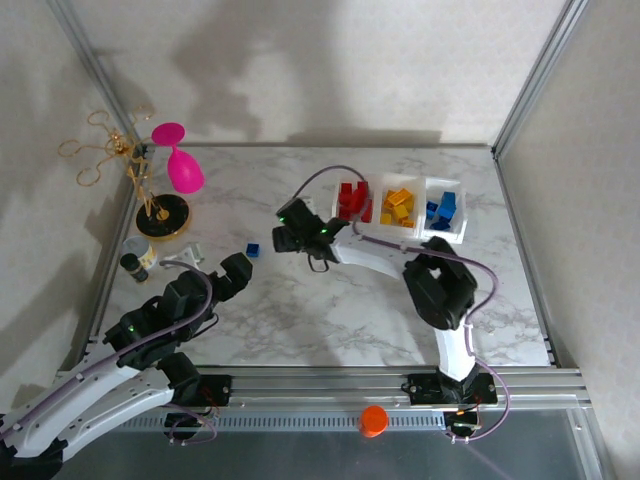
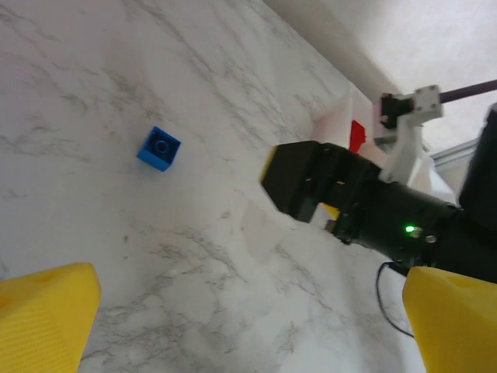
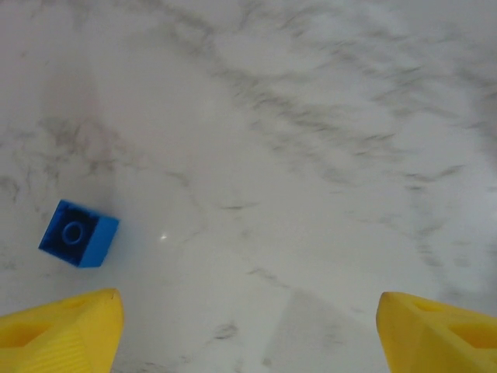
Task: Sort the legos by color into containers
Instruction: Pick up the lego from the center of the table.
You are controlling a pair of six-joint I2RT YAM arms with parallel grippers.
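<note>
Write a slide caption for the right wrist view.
Open right end effector hovers near one blue lego on the marble table.

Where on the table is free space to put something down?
Free: bare marble between the containers and the near edge, right of the right arm. Crowded: the left edge with ornament and jar, and around the blue lego between the left tool and right tool.

Pink ornament (image 1: 184, 168) + blk-cap jar (image 1: 138, 260), far L.

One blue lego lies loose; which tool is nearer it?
Right, narrowly. The right tool hovers just right of the blue lego; the left tool hangs on its near side.
</note>
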